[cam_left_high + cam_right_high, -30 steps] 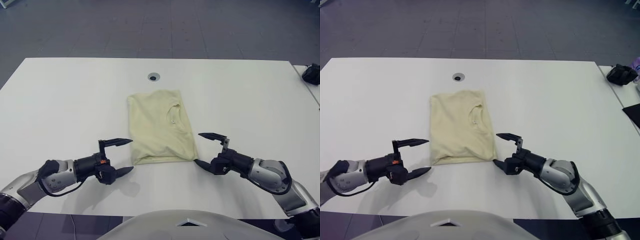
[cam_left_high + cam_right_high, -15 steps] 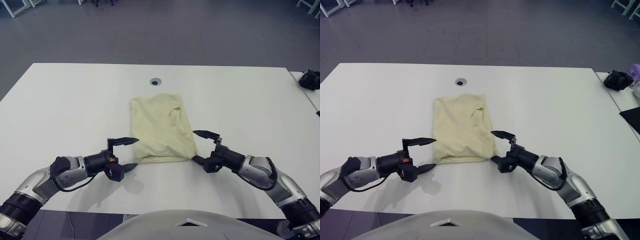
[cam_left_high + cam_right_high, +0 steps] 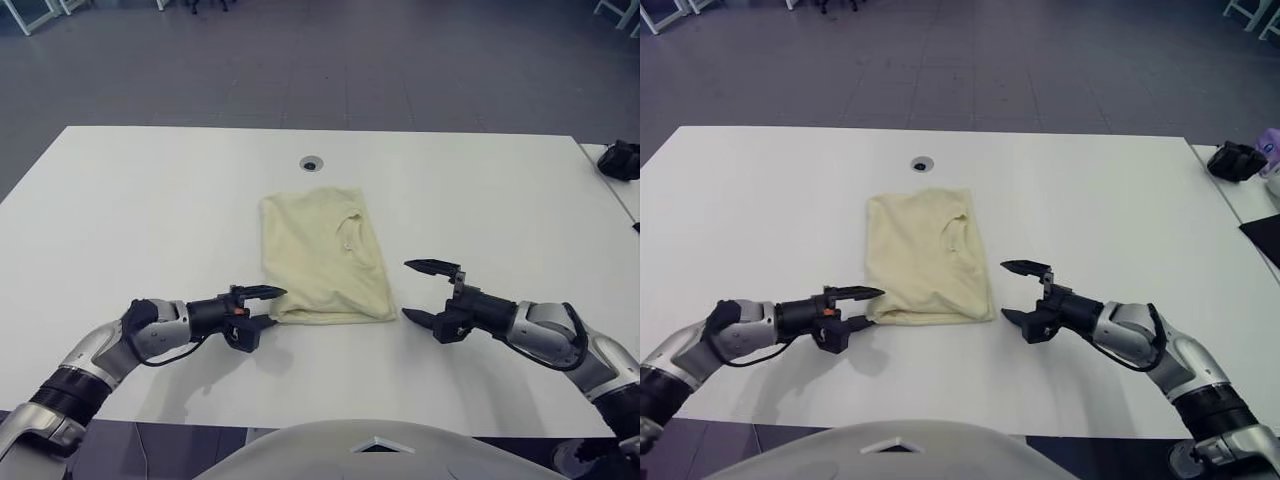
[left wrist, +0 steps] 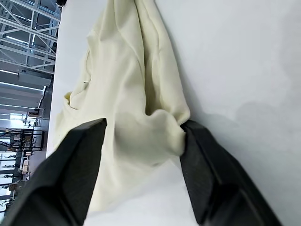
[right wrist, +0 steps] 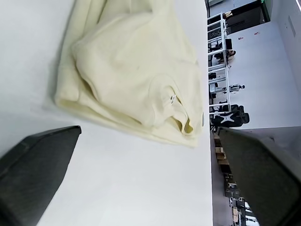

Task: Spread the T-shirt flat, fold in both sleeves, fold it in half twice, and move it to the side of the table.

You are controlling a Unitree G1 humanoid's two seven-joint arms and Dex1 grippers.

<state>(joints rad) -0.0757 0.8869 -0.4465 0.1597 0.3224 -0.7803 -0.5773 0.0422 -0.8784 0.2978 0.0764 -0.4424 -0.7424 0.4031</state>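
A pale yellow T-shirt [image 3: 322, 255], folded into a narrow rectangle, lies in the middle of the white table [image 3: 120, 200]. My left gripper [image 3: 268, 307] is at its near-left corner, open, one finger over the cloth and one low at the table. In the left wrist view the bunched corner of the T-shirt [image 4: 127, 84] sits between the two fingers [image 4: 80, 160]. My right gripper [image 3: 420, 291] stands open just to the right of the near-right corner, apart from the cloth. The right wrist view has the T-shirt [image 5: 136, 66] lying beyond its spread fingers.
A round cable hole [image 3: 312, 162] sits in the table behind the shirt. A black object [image 3: 620, 160] rests on a second table at the far right. Bare tabletop stretches on both sides of the shirt.
My left gripper has slid forward onto the shirt's near-left corner and its fingers have narrowed. My right gripper has drawn back to the right, away from the near-right corner. The head view shifted earlier.
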